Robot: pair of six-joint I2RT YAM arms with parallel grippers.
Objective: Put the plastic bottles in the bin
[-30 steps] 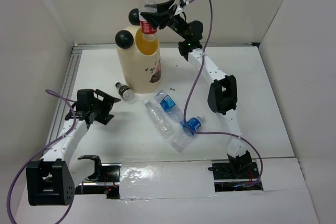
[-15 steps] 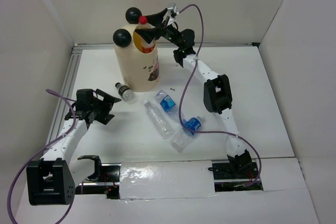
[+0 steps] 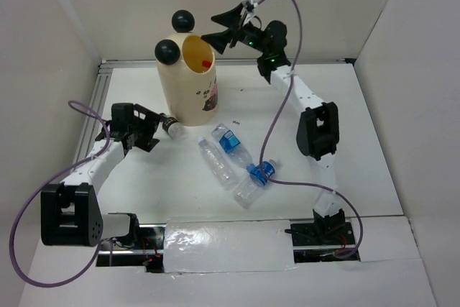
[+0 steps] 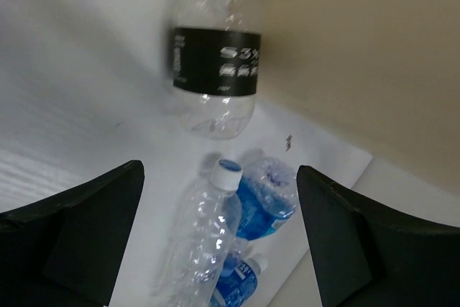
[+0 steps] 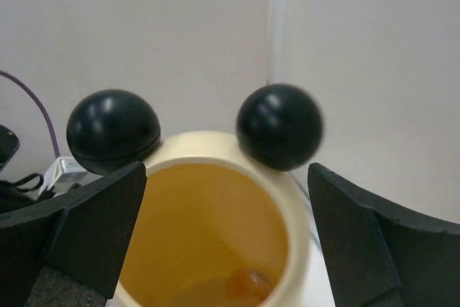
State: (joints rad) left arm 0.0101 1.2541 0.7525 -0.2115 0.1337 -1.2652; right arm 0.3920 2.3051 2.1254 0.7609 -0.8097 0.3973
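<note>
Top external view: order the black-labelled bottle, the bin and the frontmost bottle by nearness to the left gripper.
1. black-labelled bottle, just right of the left gripper.
2. bin, behind and to the right.
3. frontmost bottle, far right.

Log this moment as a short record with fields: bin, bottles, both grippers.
bin: upright, at the back of the table
inside bin: red cap showing
beside bin: black-label bottle, lying down
mid-table: clear bottle, far blue-label bottle, near blue-label bottle, all lying down
left gripper: open, empty, facing the black-label bottle
right gripper: open, empty, above the bin mouth
</note>
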